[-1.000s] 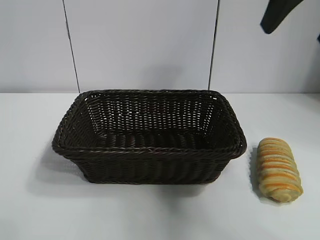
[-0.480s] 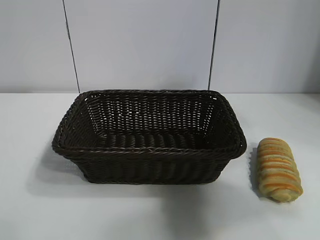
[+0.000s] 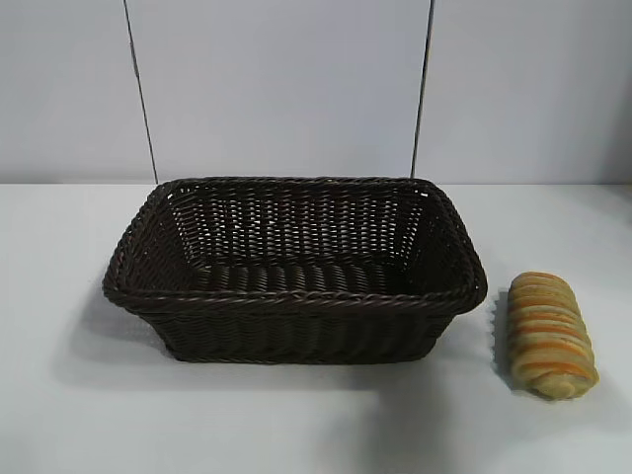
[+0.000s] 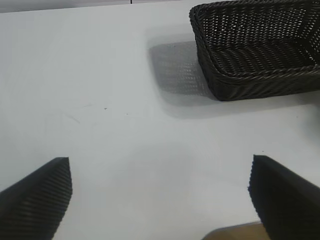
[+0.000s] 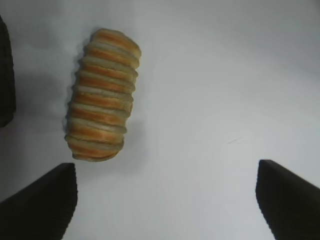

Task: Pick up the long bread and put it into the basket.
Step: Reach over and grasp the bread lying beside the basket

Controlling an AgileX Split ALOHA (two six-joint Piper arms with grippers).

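Note:
The long bread (image 3: 549, 334), a golden-tan ridged loaf with orange-brown stripes, lies on the white table just right of the basket (image 3: 296, 296), a dark brown wicker basket with nothing in it. Neither arm shows in the exterior view. In the right wrist view the long bread (image 5: 102, 94) lies on the table ahead of my right gripper (image 5: 167, 197), which is open with only bare table between its fingers. My left gripper (image 4: 160, 192) is open over bare table, with the basket (image 4: 235, 80) some way ahead of it.
The white table (image 3: 59, 415) runs on either side of the basket and in front of it. A pale wall with two dark vertical seams (image 3: 138, 89) stands behind. A brown strip (image 4: 235, 233) shows at the table's near edge in the left wrist view.
A dark arm part seen at the upper right of the exterior view one second ago has gone out of that view. The bread and basket have not moved.

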